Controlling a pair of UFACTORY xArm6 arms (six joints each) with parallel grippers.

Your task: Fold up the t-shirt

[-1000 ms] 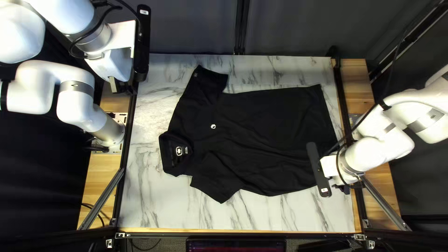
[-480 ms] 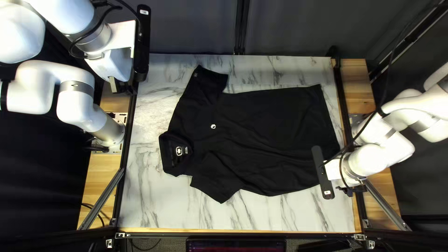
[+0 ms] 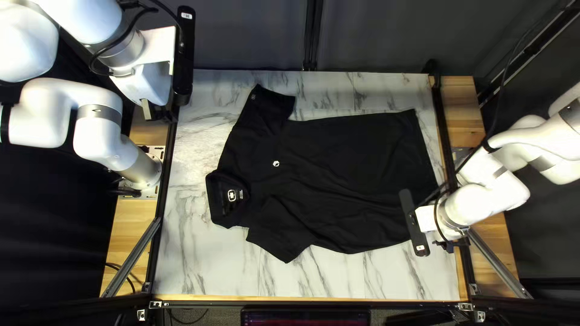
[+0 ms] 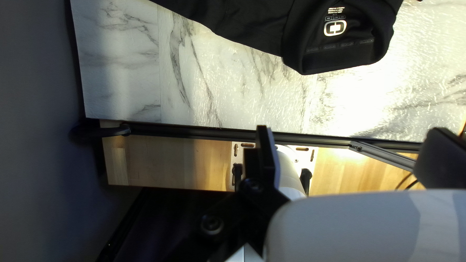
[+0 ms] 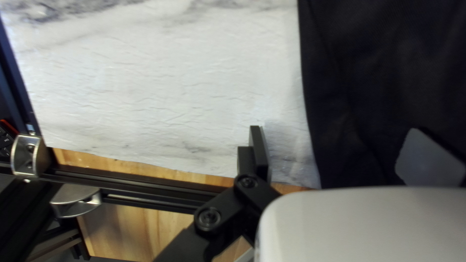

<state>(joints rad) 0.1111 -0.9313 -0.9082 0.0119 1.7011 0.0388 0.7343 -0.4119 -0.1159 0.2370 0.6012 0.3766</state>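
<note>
Black t-shirt [image 3: 350, 163] — crosswise, collar [image 3: 214, 199] roughly leftward

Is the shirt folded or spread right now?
Spread: the shirt lies out full length, collar at one end, hem at the other, both sleeves out.

Blk t-shirt [image 3: 338, 175], flat, unfolded, collar twd L base.

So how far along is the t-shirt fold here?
Done: the black short-sleeved polo shirt looks spread roughly flat on the white marbled tabletop, with its sleeves out.

In hand: nothing; the left hand is open off the shirt, the right hand open by the shirt's edge.

Left: apparently all the folding, since sleeves and body show wrinkles but no clear fold.
</note>
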